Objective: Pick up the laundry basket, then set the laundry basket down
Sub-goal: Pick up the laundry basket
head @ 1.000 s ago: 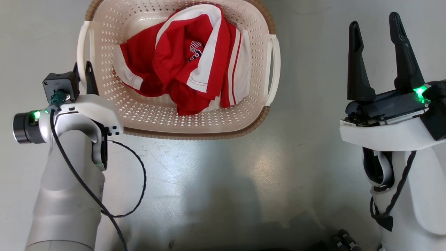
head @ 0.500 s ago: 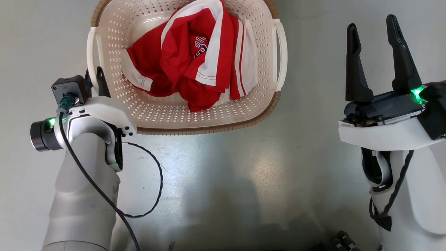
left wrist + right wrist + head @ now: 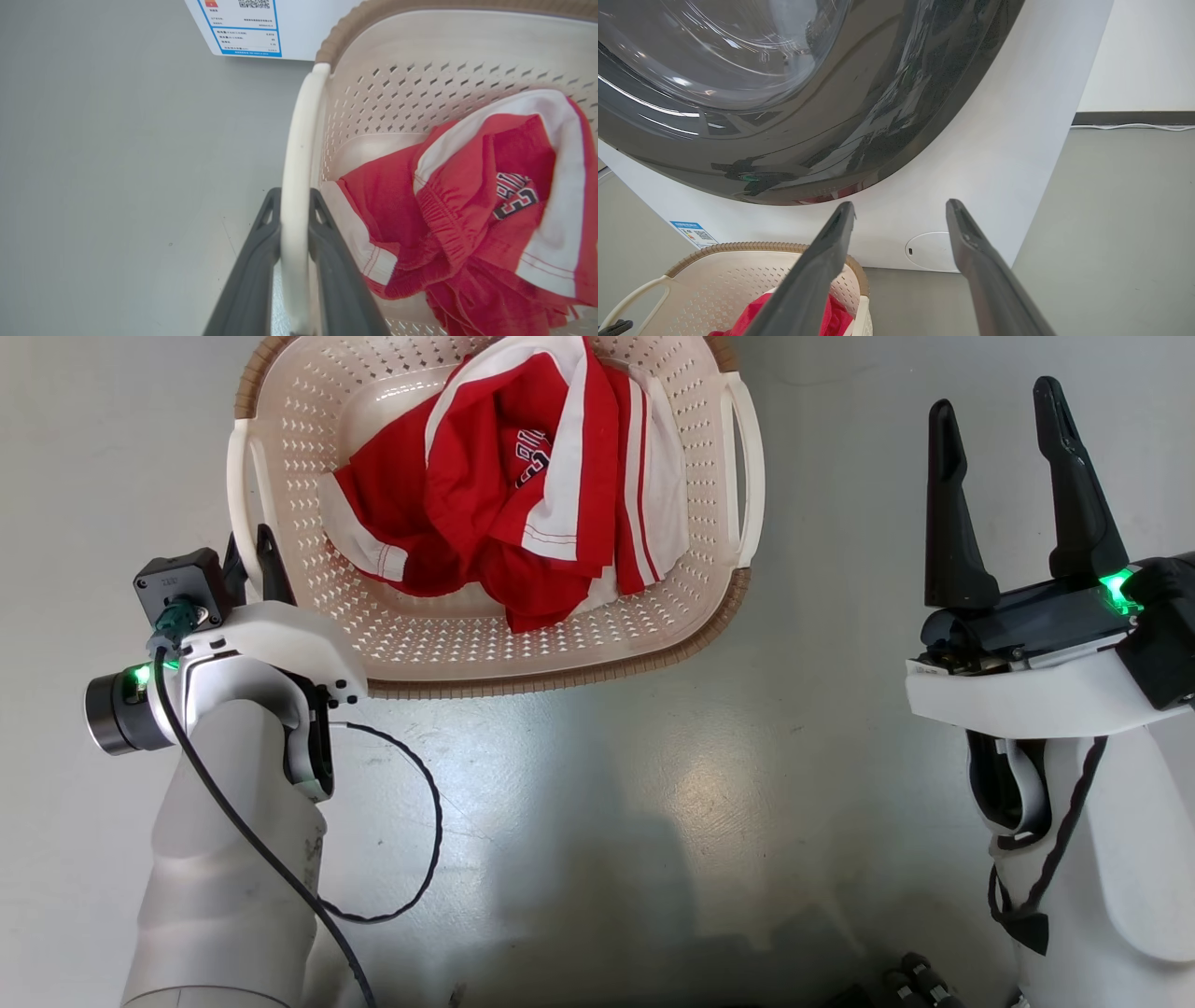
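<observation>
Left gripper: clenched on the white left loop handle of the laundry basket, one finger on each side of the loop. The basket stands just in front of the washing machine, its brown far rim close to the white front panel, and holds a red-and-white garment. Right gripper: fingers spread wide, empty, well apart from the right handle. Bare grey floor borders the near rim and both sides

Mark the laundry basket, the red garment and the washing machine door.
laundry basket point(image 3: 523, 685): head view, brown rim on the near side.
red garment point(image 3: 467, 504): head view, red cloth near its middle.
washing machine door point(image 3: 714, 56): right wrist view, glass pane.
</observation>
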Robot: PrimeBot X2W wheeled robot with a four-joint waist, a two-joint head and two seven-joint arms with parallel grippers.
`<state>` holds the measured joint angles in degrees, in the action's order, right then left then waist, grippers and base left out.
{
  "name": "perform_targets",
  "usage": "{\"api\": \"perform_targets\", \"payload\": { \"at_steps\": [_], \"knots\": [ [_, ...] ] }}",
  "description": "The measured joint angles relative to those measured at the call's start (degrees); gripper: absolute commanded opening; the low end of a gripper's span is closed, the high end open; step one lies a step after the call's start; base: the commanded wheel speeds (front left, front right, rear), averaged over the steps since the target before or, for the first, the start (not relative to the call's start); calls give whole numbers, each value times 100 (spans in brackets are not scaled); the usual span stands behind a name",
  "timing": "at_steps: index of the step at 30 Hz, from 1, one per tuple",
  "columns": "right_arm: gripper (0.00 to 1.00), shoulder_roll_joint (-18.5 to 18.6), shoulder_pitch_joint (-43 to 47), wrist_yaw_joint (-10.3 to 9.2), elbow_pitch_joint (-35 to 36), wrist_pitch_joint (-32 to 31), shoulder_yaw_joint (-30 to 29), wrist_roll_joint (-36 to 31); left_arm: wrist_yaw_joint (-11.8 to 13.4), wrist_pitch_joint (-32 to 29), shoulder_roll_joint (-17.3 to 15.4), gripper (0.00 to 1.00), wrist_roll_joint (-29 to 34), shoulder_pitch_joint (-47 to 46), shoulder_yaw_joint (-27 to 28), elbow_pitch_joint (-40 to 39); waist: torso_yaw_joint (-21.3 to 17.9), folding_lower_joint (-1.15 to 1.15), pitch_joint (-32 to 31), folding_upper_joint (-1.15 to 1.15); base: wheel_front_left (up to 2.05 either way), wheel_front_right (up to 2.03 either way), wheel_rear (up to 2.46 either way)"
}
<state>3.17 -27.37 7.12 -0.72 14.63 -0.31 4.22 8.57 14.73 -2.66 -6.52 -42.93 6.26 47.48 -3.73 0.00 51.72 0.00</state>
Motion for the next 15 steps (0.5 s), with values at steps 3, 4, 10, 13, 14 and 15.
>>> {"api": "perform_targets", "payload": {
  "at_steps": [3,4,10,13,14,15],
  "knots": [
    [100,0,-1,0,-7,0,-1,0,-1,0,18,0,1,3,0,-5,3,0,-4,0,0,0,0],
    [100,0,-2,0,-10,0,-1,1,-1,0,21,0,1,3,0,-9,3,0,-5,0,0,0,0],
    [100,0,-2,0,-27,0,-1,3,-1,-1,41,100,48,9,18,-10,-4,0,-38,0,0,0,0],
    [100,0,-3,0,-34,0,0,5,-1,-1,35,100,52,15,57,-10,-7,0,-59,0,0,0,0],
    [100,0,-3,0,-36,0,0,20,-1,-1,34,100,53,20,68,-11,-9,1,-67,0,0,0,0],
    [100,0,-3,0,-38,0,0,45,-1,-1,34,100,55,26,74,-13,-11,0,-76,0,0,0,0]
  ]
}}
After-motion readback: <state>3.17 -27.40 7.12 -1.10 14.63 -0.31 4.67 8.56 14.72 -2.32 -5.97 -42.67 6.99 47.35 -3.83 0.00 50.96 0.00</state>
